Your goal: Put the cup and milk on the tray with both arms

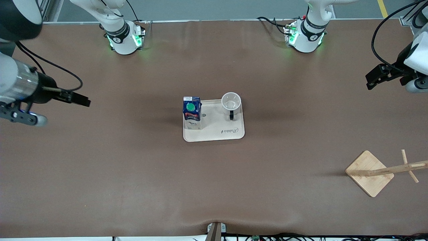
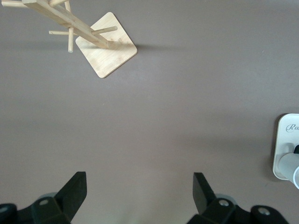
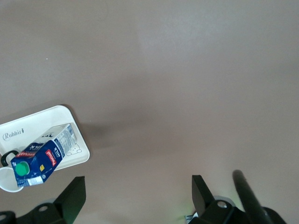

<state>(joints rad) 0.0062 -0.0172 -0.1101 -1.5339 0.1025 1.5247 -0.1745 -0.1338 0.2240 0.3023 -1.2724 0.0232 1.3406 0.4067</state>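
Note:
The cream tray (image 1: 214,117) lies mid-table. On it stands the dark-blue milk (image 1: 192,112) with its green cap, at the end toward the right arm. The white cup (image 1: 231,102) with a black handle stands upright on the tray's corner toward the left arm. My right gripper (image 1: 85,101) hangs open and empty over bare table at the right arm's end. Its wrist view shows the gripper (image 3: 138,179) apart from the tray (image 3: 42,121), milk (image 3: 37,161) and cup (image 3: 5,179). My left gripper (image 1: 370,80) (image 2: 139,179) is open and empty over the left arm's end, away from the tray (image 2: 284,140).
A wooden stand with a square base (image 1: 367,172) (image 2: 106,44) and pegged pole sits toward the left arm's end, nearer the front camera than the tray. Cables trail along the table's edges.

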